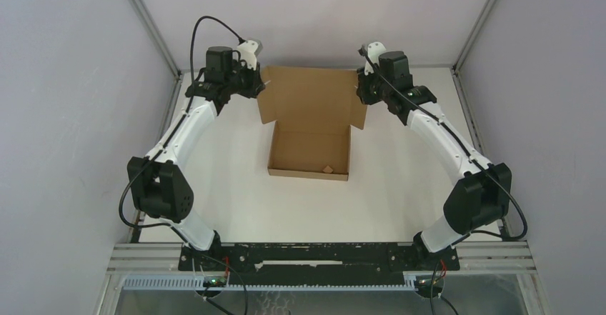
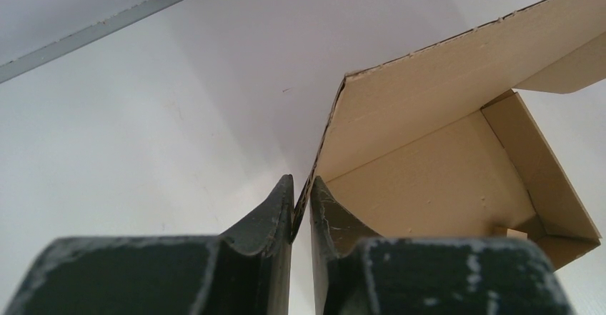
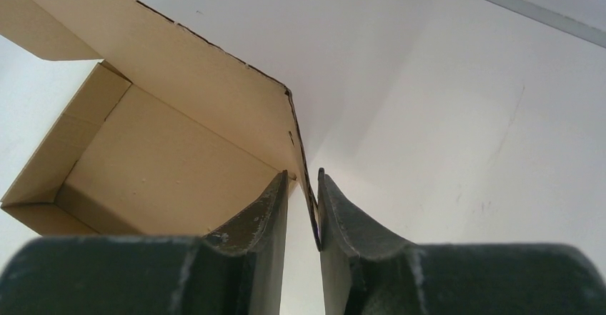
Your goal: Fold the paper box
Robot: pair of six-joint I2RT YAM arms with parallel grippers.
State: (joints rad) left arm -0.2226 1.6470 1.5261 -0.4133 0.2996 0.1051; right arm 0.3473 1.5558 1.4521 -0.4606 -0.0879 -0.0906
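From where I stand there is one paper box point(image 1: 309, 126), sitting on one white table point(image 1: 236, 201), with a single tiny brown scrap point(image 1: 328, 168) inside it. There are two robot arms, a left arm point(image 1: 187, 126) and a right arm point(image 1: 443, 133). There are two grippers, the left gripper point(image 2: 301, 186) and the right gripper point(image 3: 303, 176), each with two dark fingers, four altogether. Three pale walls point(image 1: 314, 8) surround it.

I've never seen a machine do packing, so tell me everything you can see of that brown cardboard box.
The paper box is plain brown unprinted cardboard, half folded: a shallow open tray with raised walls lies on the white table, its lid tilted up at the far side. The left claw pinches the lid's left edge; the right edge sits between the fingers of the right claw.
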